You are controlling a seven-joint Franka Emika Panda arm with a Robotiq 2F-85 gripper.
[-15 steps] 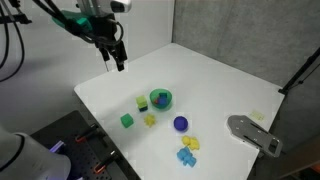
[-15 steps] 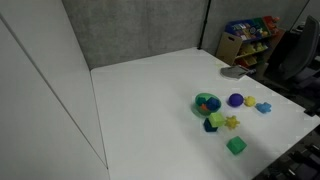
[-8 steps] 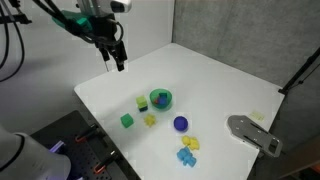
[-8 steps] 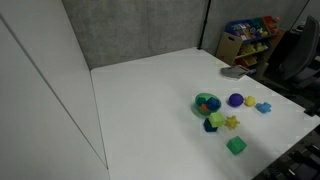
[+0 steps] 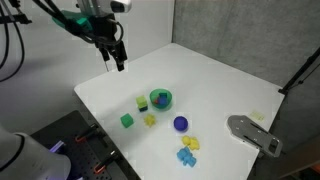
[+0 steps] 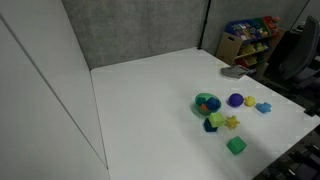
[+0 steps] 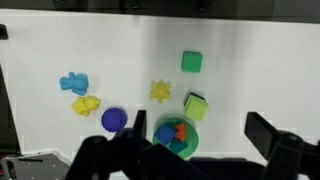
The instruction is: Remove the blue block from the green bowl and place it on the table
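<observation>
The green bowl (image 5: 161,99) sits on the white table (image 5: 220,85) and shows in both exterior views (image 6: 207,104). In the wrist view the bowl (image 7: 160,144) holds the blue block (image 7: 167,133) beside an orange-red piece and a teal piece. My gripper (image 5: 117,56) hangs open and empty high above the bowl and the blocks beside it. In the wrist view its two fingers (image 7: 203,135) stand wide apart at the bottom edge, with the bowl between them, just right of the left finger.
Around the bowl lie a yellow-green block (image 7: 196,106) with a dark edge under it, a green cube (image 5: 127,121), a yellow star (image 5: 150,120), a dark-blue round object (image 5: 180,124), a yellow piece (image 5: 191,143) and a light-blue lumpy piece (image 5: 186,156). A grey object (image 5: 255,135) lies at the table's edge.
</observation>
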